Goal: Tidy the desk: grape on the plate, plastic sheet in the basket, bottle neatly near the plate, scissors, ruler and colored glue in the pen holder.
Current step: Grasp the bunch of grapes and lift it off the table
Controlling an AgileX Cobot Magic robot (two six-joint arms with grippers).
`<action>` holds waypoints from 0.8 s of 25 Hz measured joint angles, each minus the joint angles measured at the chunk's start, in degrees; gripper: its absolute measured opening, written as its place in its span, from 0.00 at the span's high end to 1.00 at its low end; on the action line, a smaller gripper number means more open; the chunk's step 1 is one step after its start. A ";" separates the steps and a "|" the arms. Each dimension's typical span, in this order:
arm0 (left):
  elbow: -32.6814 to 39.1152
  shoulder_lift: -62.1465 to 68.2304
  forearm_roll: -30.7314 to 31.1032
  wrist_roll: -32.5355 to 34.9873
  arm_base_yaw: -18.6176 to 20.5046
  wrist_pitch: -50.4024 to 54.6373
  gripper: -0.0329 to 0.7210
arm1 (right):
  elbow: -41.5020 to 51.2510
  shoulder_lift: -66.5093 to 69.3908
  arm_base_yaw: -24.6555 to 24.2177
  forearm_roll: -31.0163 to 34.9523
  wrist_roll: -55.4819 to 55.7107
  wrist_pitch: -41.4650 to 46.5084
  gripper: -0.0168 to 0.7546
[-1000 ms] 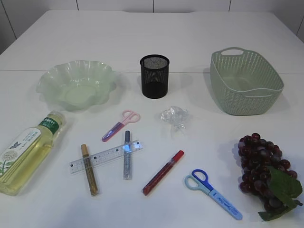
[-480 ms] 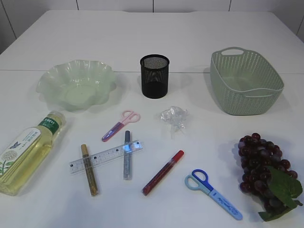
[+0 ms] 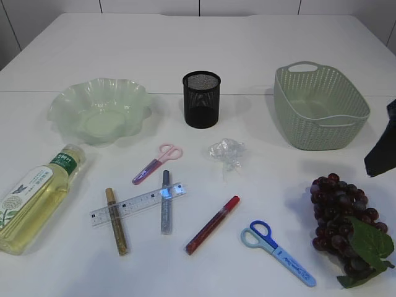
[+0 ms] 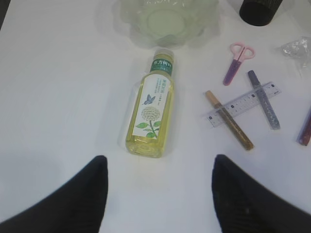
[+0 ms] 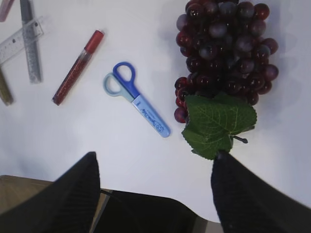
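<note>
A dark grape bunch (image 3: pixel 340 213) with a green leaf lies front right; it also shows in the right wrist view (image 5: pixel 223 53). The yellow bottle (image 3: pixel 34 198) lies on its side front left, just ahead of my open left gripper (image 4: pixel 158 189). Crumpled plastic sheet (image 3: pixel 226 152) lies mid-table. Pink scissors (image 3: pixel 158 162), blue scissors (image 3: pixel 276 250), a clear ruler (image 3: pixel 137 203) and gold (image 3: pixel 116 221), silver (image 3: pixel 166 201) and red (image 3: pixel 213 224) glue sticks lie in front. My right gripper (image 5: pixel 155 179) is open and empty over the table's front edge.
A pale green wavy plate (image 3: pixel 99 111) stands back left, a black mesh pen holder (image 3: pixel 201 99) back centre, a green basket (image 3: pixel 318 105) back right. The right arm's dark tip (image 3: pixel 380 151) shows at the right edge.
A dark part of the right arm has come into the exterior view at the right edge. The objects on the table have not moved.
</note>
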 joint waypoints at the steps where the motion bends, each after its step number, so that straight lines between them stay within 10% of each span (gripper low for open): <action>1: 0.00 0.00 0.00 0.00 0.00 0.00 0.31 | -0.23 1.42 0.12 -0.23 0.00 -0.40 0.26; 20: 0.00 0.00 -0.10 0.00 0.00 -2.10 0.31 | -12.52 32.23 11.70 -19.12 13.19 -2.04 0.26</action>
